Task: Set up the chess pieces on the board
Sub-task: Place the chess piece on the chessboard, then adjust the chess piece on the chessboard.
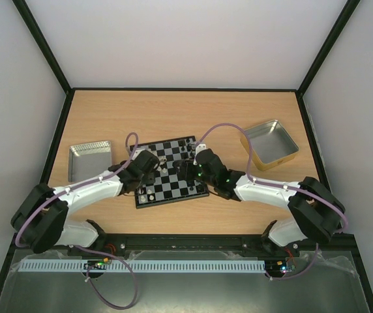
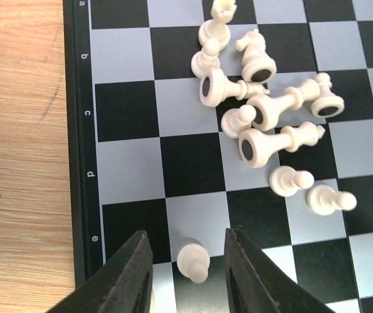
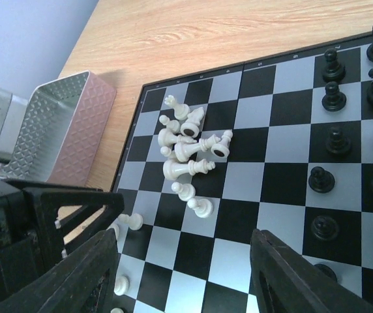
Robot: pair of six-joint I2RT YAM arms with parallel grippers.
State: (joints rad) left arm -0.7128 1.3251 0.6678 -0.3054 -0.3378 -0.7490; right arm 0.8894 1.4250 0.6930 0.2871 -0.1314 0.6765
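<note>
Board (image 1: 173,189): laid on the surface (image 1: 173,111) between the two arms
White pieces (image 2: 265,111): mostly tipped over in a heap on the board
Black pieces (image 3: 336,140): stood upright along the opposite side
Left tool (image 2: 185,236): released; one white pawn (image 2: 193,261) is flanked by its jaws, a gap seen on each side
Right tool (image 3: 186,277): released wide above the board; nothing is held
</note>
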